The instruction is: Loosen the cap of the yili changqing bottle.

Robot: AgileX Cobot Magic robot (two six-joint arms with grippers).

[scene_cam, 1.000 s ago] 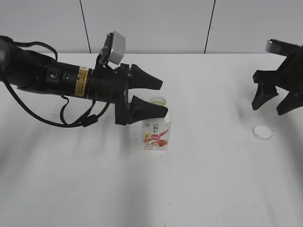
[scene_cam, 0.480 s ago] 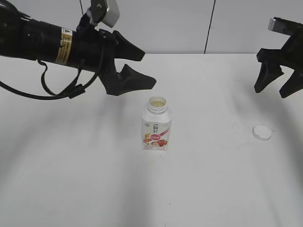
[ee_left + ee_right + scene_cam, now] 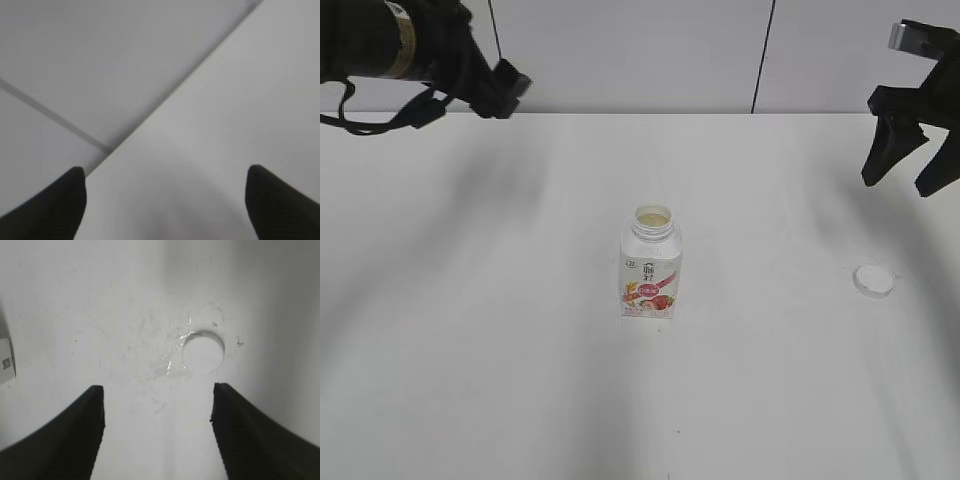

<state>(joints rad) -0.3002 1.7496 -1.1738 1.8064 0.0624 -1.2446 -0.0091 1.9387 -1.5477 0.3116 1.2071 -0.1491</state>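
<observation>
Both grippers, left [image 3: 165,200] and right [image 3: 157,432], hang spread and empty; the uncapped yili changqing bottle [image 3: 650,265] stands mid-table, cap [image 3: 873,281] well apart, so a stray sweep could spill it.

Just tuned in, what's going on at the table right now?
Nothing is being held. The bottle stands upright mid-table with its mouth open, and the cap lies on the table off to its right. The left gripper is up at the far left edge, open and empty. The right gripper hangs open above the cap, apart from it.
</observation>
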